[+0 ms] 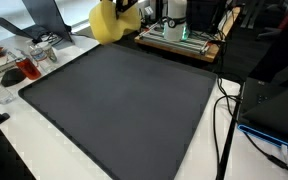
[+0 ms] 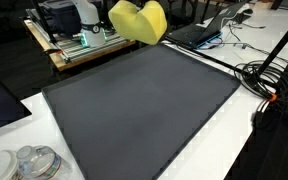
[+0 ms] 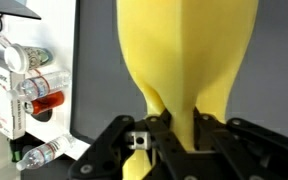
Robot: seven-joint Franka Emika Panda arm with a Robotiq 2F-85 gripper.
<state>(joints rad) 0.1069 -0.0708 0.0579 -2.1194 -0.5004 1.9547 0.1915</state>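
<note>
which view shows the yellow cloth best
An exterior view: the yellow cloth shows nearly whole there, hanging above the far edge of the dark mat. In an exterior view where the frame's top cuts it, less shows. The wrist view gives only a close-up part, pinched in the gripper.

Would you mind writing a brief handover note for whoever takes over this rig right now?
Gripper: shut on the yellow cloth, pinching the bunched middle of it.
Things: in both exterior views the cloth hangs in the air by one edge of the dark mat, not touching it. The bottles lie off the mat's side.
Done: cloth gripped and held off the mat.
Left: cloth not yet set down.
</note>
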